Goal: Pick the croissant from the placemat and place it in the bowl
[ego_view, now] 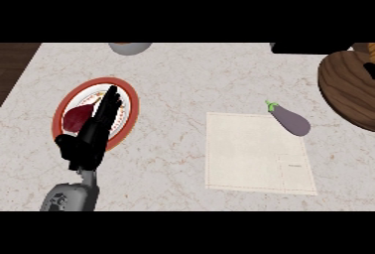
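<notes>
A red-rimmed bowl (102,81) with a white inside sits at the counter's left. A dark red rounded item (76,117) lies in it; whether it is the croissant I cannot tell. My left hand (86,141) hovers over the bowl's lower right part. The hand is open, with straight fingers pointing up across the bowl, and it hides part of the item. The pale placemat (256,154) lies right of centre with an eggplant over its upper right corner. The right hand does not show.
A purple eggplant (290,120) lies at the placemat's upper right corner. A round wooden board (350,87) fills the far right edge. A grey dish (130,47) sits at the counter's back edge. The counter ends at the left along dark flooring.
</notes>
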Motion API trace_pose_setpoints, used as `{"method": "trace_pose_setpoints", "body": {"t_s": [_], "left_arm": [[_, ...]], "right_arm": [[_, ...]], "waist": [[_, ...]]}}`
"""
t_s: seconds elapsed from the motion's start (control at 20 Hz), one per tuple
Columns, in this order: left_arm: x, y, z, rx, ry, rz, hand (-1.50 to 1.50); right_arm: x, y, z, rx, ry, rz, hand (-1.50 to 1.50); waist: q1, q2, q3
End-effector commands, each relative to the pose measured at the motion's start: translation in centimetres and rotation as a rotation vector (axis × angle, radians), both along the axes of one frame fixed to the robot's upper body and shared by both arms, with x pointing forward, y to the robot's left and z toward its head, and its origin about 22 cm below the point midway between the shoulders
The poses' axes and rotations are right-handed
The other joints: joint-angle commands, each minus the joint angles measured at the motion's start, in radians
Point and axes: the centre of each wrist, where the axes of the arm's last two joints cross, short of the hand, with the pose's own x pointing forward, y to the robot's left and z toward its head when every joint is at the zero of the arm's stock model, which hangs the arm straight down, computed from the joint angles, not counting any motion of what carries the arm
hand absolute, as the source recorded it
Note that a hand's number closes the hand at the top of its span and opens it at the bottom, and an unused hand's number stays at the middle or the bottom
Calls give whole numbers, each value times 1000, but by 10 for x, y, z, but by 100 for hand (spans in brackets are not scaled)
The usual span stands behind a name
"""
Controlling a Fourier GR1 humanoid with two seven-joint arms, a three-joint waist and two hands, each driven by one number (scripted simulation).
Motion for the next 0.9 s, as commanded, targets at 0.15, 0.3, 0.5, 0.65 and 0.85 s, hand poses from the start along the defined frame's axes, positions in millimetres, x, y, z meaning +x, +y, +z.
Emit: {"method": "trace_pose_setpoints", "body": {"t_s": [0.15,0.3,0.5,0.65,0.85], "left_arm": [[8,8,-4,-2,13,8,0],[15,-14,15,-6,-10,-16,0],[14,-20,15,-8,-12,-18,0],[8,-19,-11,-10,8,-13,0],[16,-10,10,-1,-14,-33,0]], "right_arm": [[27,-53,-50,-49,28,-94,150],[38,-62,-59,-84,51,-119,150],[37,-81,-89,-84,54,-160,150],[29,-103,-85,-58,95,-153,150],[19,-106,-124,82,219,-148,150]], "waist": [[4,3,0],[10,5,1],[23,11,2],[15,10,2],[27,17,4]]}}
